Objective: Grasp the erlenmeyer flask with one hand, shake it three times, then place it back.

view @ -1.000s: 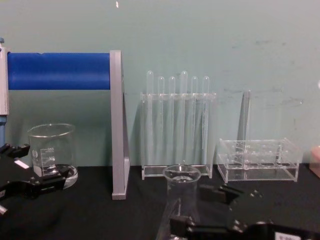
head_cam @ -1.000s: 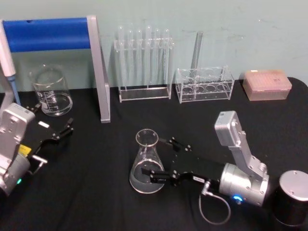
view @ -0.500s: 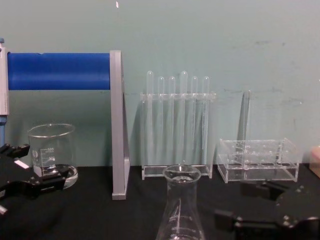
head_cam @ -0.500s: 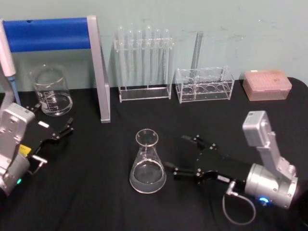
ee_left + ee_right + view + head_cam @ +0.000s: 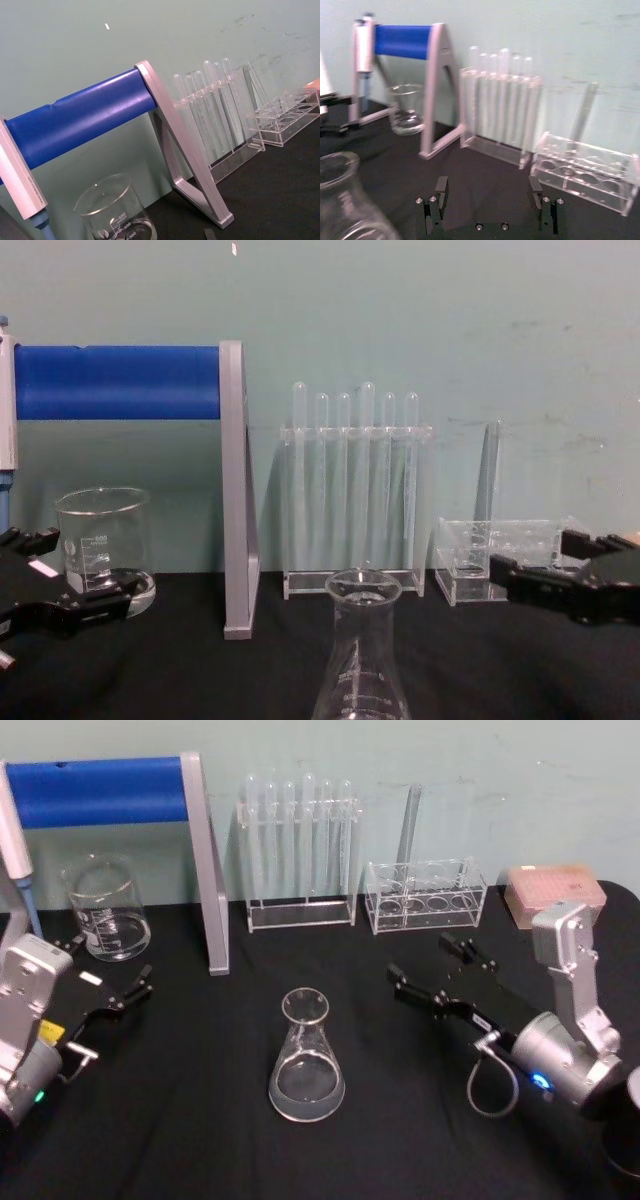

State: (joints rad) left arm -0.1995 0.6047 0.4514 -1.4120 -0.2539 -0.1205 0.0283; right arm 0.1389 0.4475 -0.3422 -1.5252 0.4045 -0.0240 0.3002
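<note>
A black table point(image 5: 200, 1120) carries everything, set against a pale green wall. Largest on it is a stand with a blue roller point(image 5: 100, 790) between grey metal legs at the back left. Just right of that stand is a clear rack of tall test tubes point(image 5: 298, 850), then a lower clear rack point(image 5: 425, 895) with a single tube upright in it, and at the far right a pinkish box point(image 5: 555, 895).

The right gripper point(image 5: 440, 968) is raised above the table on the right side, near the low rack and well apart from the flask. Its two black fingers point(image 5: 408, 986) are spread wide and hold nothing; in the right wrist view both fingers point(image 5: 441, 190) stand apart with bare table between them. A looped cable hangs under its silver wrist.

The left gripper point(image 5: 105, 980) sits low at the left edge of the table, just in front of the beaker. Its fingers point(image 5: 135, 992) are parted and hold nothing.

The straight-walled glass beaker point(image 5: 105, 910) stands at the back left beneath the blue roller.

The erlenmeyer flask point(image 5: 306, 1058) stands upright on the table near the middle front, on its wide base, touched by neither gripper. In the chest view its neck and rim point(image 5: 364, 640) rise at the bottom centre.
</note>
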